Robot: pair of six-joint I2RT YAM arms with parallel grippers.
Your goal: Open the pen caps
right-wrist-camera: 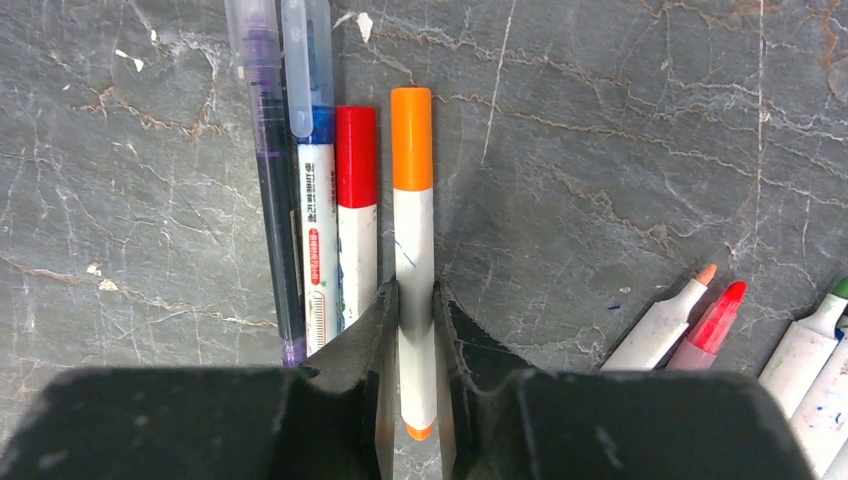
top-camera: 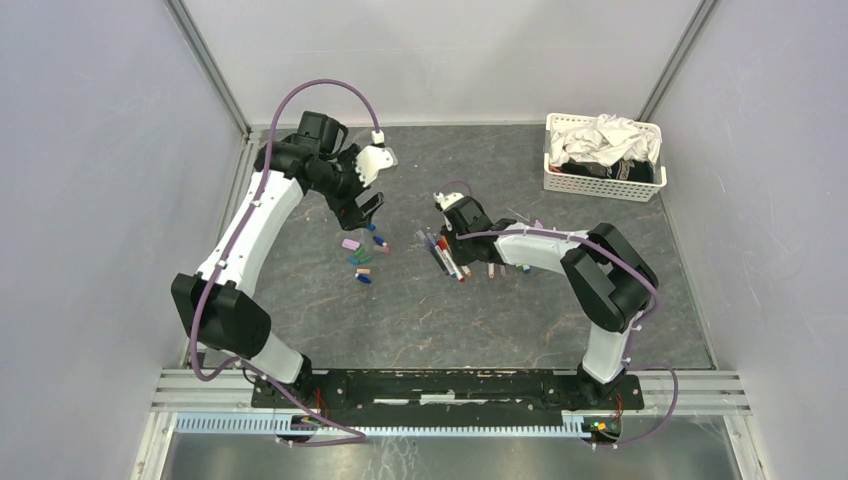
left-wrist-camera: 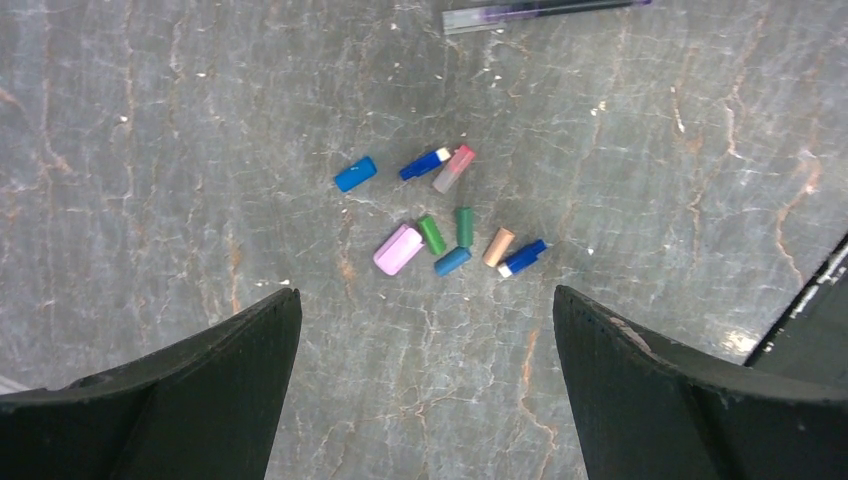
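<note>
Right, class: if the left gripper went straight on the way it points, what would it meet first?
Probably the loose caps on the table, lying ahead between the left gripper's open fingers. Depth is unclear, so it might touch bare table short of them.

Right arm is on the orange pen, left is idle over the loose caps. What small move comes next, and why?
Probably lift the orange pen off the table: the right gripper is shut on its barrel, its orange cap is on, and the left gripper hangs open to pull it.

Pen caps (top-camera: 350, 243) left of the pens (top-camera: 447, 258); basket (top-camera: 600, 187) behind them, far right corner.
</note>
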